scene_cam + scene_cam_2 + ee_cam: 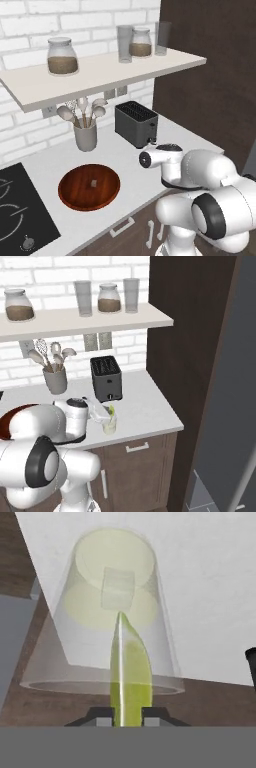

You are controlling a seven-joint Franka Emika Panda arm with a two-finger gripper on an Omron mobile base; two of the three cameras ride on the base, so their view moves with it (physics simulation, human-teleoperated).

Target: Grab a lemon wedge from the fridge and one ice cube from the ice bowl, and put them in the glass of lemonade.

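In the hand view the yellow-green lemon wedge [129, 672] stands upright between my fingertips [102, 714], right over the mouth of the glass of lemonade [107, 607]. A pale ice cube [118, 588] lies inside the glass. From the right base view, my gripper [106, 412] hangs just above the glass of lemonade [109, 426] near the counter's front edge, with the lemon wedge [111, 410] at its tip. The wooden ice bowl [89, 187] sits to the left on the counter with one ice cube [92, 184] in it. The fridge's grey door [225, 406] stands at the far right.
A black toaster [106, 377] stands just behind the glass and a grey utensil cup [55, 379] to its left. A shelf [85, 321] with jars and tall glasses hangs overhead. A dark wood panel [185, 356] bounds the counter on the right; a cooktop [20, 210] lies left.
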